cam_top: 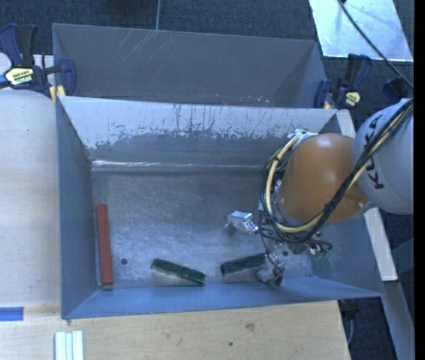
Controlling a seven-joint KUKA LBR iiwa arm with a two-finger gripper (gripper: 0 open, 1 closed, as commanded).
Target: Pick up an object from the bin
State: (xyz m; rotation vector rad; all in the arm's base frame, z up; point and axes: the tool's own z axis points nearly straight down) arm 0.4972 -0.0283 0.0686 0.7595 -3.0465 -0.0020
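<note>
Gripper [275, 267] seems at the grab step, low beside the dark green flat stick [242, 265] at lower right, and I cannot tell its hold, so a sure squeeze and lift should come next.

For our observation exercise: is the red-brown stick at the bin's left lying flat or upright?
Lying flat: the stick rests lengthwise on the bin floor, along its left wall.

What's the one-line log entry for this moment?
gripper low, front right of bin | at right end of dark green bar | second green bar, red stick apart

Rust-red bar [104, 246], dark green strips [178, 271]
</note>
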